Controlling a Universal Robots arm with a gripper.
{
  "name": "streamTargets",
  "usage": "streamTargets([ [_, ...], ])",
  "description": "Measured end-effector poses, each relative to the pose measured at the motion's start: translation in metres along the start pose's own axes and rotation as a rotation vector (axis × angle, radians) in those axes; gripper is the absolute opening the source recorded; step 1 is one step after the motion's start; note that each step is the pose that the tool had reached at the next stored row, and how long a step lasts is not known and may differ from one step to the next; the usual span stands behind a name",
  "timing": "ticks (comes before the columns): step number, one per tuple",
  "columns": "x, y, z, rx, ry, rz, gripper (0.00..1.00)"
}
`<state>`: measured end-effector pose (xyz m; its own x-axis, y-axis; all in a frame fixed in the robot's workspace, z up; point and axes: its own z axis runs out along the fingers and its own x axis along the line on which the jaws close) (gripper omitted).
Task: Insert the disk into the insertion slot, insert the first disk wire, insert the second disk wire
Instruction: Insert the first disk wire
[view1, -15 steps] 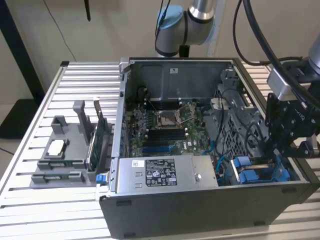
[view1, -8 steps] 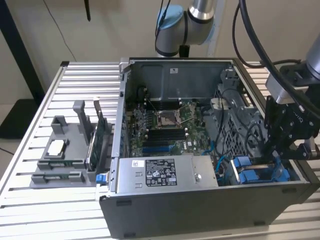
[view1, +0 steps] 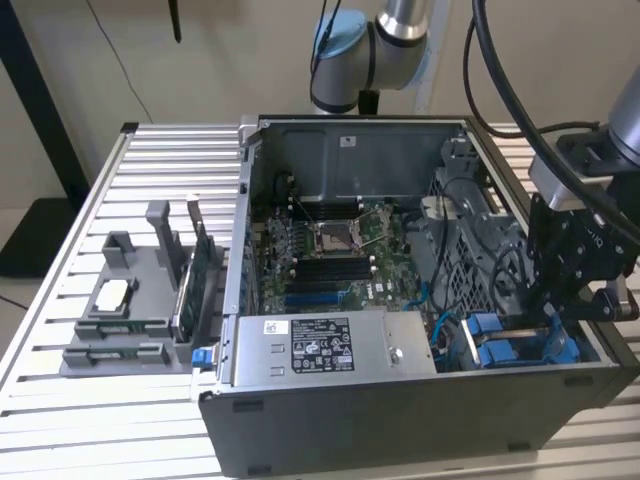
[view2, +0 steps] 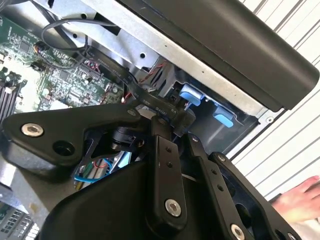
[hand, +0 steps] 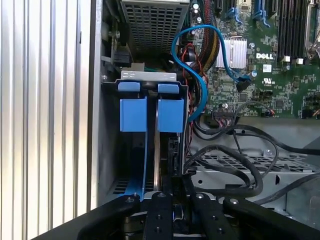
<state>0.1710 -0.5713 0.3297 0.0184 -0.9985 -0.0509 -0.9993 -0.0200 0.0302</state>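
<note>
Two bright blue carrier frames stand side by side in the drive bay, at the corner of the open computer case (view1: 330, 440) nearest the exterior view's right, and the case rests on a slatted metal bench (view1: 80, 425). The disk (hand: 171, 114), clipped in the frame in line with the arm, looks already seated in its slot and is seen edge-on in the first wrist view. In the second wrist view the gripper (view2: 173, 117) hangs over that bay, clenched on the black plug end of a flat black disk wire (view2: 125, 82). The disk is probably dense, rigid and sensitive to knocks, so its blue frame is the safest place to hold it (not the labelled face). The wire is limp, so only its hard plug gives a firm hold.
</note>
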Motion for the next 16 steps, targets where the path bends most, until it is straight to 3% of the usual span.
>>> streamTargets([
  [4, -0.0001, 0.0000, 0.0006, 0.0000, -0.0017, 0.000, 0.21],
  [5, -0.0001, 0.0000, 0.0000, 0.0000, -0.0009, 0.000, 0.27],
  [6, -0.0001, 0.0000, -0.0018, -0.0001, -0.0008, 0.000, 0.27],
  [16, -0.0016, 0.0017, -0.0297, -0.0001, 0.0000, 0.000, 0.27],
])
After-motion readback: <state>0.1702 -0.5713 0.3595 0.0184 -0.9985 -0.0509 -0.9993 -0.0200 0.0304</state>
